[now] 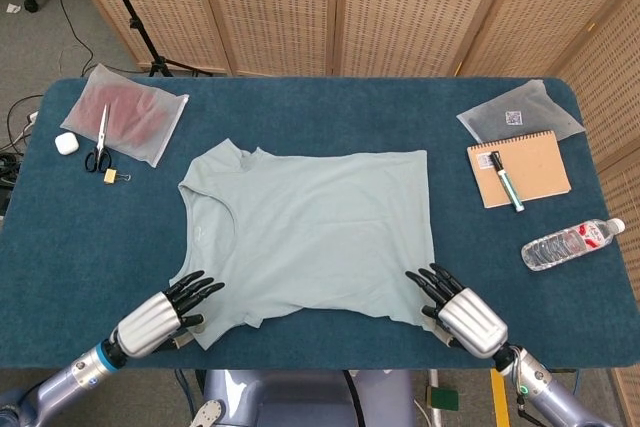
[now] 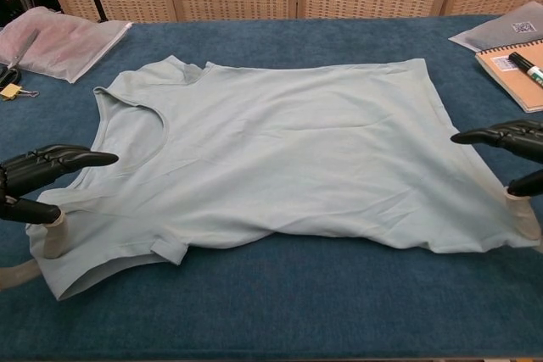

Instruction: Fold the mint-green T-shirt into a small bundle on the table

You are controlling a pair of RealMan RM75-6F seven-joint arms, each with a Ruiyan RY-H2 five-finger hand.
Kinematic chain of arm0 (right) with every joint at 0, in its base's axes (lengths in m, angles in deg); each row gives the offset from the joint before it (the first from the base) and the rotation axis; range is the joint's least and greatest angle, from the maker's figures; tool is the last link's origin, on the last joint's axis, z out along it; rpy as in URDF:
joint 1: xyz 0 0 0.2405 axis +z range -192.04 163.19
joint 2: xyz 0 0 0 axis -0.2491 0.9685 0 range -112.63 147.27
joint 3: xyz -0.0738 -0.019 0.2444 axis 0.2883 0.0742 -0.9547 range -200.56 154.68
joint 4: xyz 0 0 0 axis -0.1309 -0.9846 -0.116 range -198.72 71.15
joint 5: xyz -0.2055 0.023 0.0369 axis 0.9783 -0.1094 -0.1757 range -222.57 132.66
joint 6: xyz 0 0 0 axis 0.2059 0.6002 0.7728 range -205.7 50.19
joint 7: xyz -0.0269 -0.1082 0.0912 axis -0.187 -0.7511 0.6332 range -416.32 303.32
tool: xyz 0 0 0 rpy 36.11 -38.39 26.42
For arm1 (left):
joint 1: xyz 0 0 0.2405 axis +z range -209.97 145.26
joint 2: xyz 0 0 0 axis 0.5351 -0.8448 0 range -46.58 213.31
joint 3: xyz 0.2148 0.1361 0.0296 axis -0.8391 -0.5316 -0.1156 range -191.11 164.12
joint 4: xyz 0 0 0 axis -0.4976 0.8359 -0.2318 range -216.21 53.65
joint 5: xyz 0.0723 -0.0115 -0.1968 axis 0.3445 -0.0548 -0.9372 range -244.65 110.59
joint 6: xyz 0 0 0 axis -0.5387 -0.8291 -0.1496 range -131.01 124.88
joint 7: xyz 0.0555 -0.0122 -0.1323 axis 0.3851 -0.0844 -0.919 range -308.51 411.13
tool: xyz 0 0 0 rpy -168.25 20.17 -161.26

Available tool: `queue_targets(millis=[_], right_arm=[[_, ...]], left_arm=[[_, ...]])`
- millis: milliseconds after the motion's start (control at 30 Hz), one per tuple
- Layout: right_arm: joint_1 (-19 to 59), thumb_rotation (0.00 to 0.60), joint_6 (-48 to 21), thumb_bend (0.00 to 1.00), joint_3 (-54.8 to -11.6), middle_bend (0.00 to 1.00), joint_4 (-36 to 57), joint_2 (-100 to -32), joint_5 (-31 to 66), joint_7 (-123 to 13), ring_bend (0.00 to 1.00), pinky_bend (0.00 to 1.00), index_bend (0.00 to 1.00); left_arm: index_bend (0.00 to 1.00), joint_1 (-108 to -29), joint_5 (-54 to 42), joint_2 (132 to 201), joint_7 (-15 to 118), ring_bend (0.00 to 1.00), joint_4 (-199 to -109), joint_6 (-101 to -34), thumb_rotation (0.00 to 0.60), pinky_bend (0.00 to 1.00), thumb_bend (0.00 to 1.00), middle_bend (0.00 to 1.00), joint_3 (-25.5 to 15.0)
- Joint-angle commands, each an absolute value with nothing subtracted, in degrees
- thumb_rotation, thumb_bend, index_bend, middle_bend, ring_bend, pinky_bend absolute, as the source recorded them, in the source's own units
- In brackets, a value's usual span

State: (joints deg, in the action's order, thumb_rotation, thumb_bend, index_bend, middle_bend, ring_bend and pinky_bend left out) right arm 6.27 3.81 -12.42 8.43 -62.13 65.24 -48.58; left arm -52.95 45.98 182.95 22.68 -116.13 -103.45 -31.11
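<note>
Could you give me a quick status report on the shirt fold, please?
Left hand and right hand each pinch a near corner of the mint-green T-shirt. Shirt flat on the table, not yet folded. Nothing on it.

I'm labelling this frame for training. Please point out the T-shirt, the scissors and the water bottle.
T-shirt [image 1: 315, 232]: head view, middle of the body.
Scissors [image 1: 100, 142]: head view, near the pivot.
Water bottle [image 1: 565, 244]: head view, clear middle section.

Soft cloth on a matt felt-like table [image 1: 330, 112]

The T-shirt [image 1: 315, 232] is thin, smooth knit; hands [image 1: 155, 319] show glossy silver shells.
</note>
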Motion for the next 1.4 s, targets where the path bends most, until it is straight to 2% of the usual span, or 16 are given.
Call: queue_targets(millis=[33,667,1400], right_arm=[[6.72,0.600,4.42,0.67,-11.29,0.03,9.40,-60.93,66.80,-47.94,0.00,0.02,0.67],[6.37,0.600,8.44,0.67,-4.63,0.04,13.02,-56.42,76.16,-46.99,0.00,0.04,0.67],[3.94,0.600,14.24,0.67,-0.03,0.05,11.14,-54.69,83.41,-46.95,0.00,0.04,0.68]], left_arm=[[0.71,-52.73,47.14,181.63,23.58,0.00,-118.04,-104.69,0.600,0.00,0.46,0.00,-32.14],[0.71,-50.23,52.92,174.89,26.29,0.00,-124.37,-110.40,0.600,0.00,0.48,0.00,-37.27],[0.71,-47.05,58.52,172.10,27.27,0.00,-123.82,-114.87,0.600,0.00,0.51,0.00,-41.21]])
